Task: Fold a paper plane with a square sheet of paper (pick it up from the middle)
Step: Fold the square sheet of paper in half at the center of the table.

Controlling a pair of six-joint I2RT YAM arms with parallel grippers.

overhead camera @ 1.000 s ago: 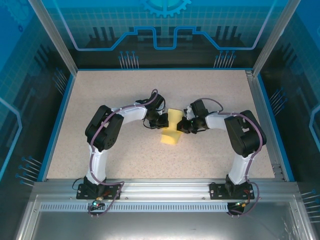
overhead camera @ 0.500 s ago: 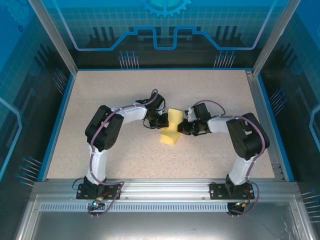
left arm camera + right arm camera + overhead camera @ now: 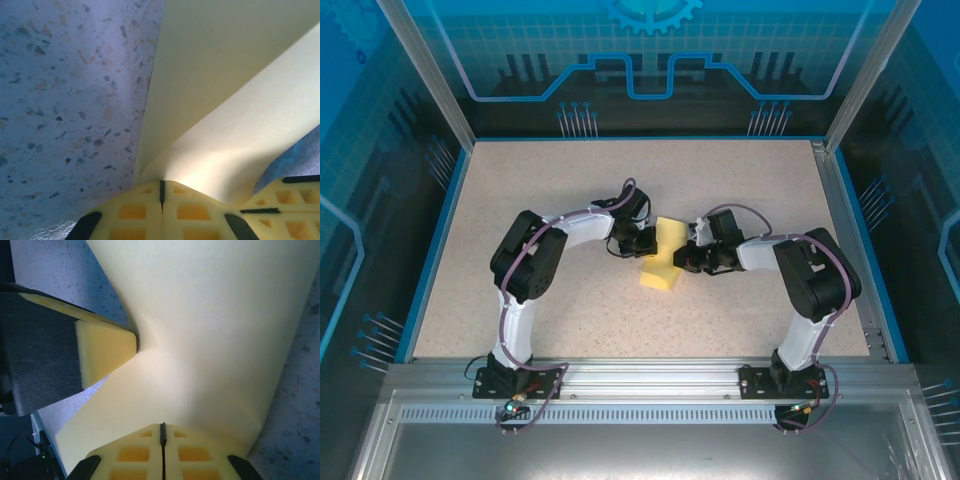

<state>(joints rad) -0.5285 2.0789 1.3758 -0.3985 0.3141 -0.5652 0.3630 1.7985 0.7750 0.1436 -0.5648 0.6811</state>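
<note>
Left hand [image 3: 642, 240] is clamped tight, its pale yellow waffle-pattern pads pressed together with just a thin dark seam between them, and the sheet of paper [image 3: 665, 255] comes straight out of that pinch. In the left wrist view the hand [image 3: 162, 192] has the paper [image 3: 225, 100] fanning away from its tips in two layers, one flat panel and one band crossing over it. So it's creased, not lying flat.

Right hand [image 3: 688, 255] looks the same: squeezed closed on the sheet's opposite edge. From its own camera the hand [image 3: 162, 432] has the paper [image 3: 210, 315] rising right off its tips. On the sheet's far-left side there you can see one finger [image 3: 102, 350] of the left hand, a foam wedge on a black backing, with the paper dimpled where it bites in.

So the sheet sits between the two hands, one on its left edge and one on its right.

Count: one sheet, two hands, two arms.

The paper is thin, plain, matte pale yellow with no print. From above it looks like a bent shape, part of it raised. Under the sheet is the bench [image 3: 570, 180], a speckled beige stone-look surface. The left arm [image 3: 525, 265] and right arm [image 3: 815, 275] are black and white, curving in toward the sheet from either side.
</note>
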